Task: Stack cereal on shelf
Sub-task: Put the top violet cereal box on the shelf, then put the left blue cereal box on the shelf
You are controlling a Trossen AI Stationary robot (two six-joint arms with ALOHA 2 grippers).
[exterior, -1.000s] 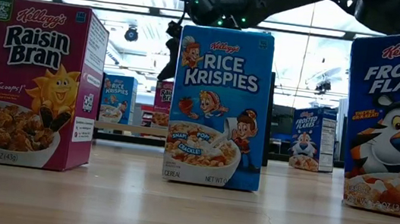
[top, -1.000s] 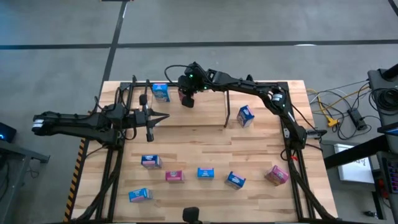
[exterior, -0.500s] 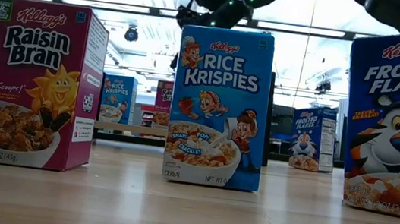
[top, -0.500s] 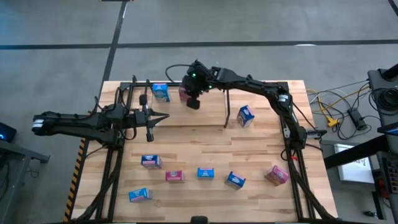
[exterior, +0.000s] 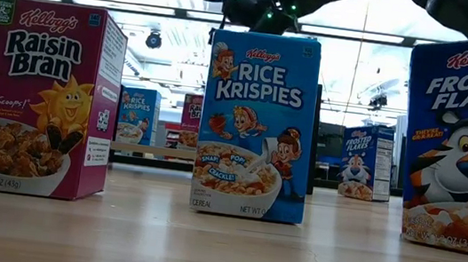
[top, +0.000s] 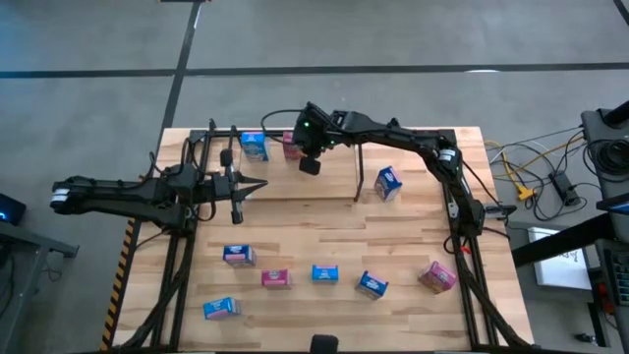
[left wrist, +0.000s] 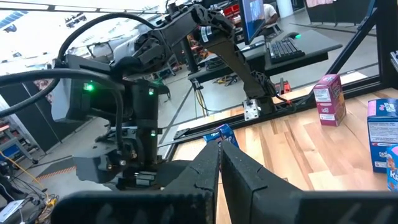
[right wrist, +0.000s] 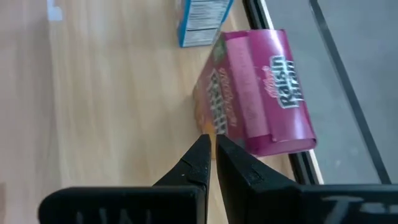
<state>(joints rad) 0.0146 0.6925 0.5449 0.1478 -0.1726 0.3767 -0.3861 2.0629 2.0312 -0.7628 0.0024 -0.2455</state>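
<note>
One camera looks straight down on the whole desk [top: 324, 246]. A low one sits at desk height, close in front of the near boxes. Both share the far pink box [top: 291, 146].

Right gripper [top: 309, 165] fingers closed, arm outstretched; left gripper [top: 257, 185] closed.

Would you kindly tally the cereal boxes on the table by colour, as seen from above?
Blue cereal boxes: 6
Pink cereal boxes: 3
Total: 9
</note>
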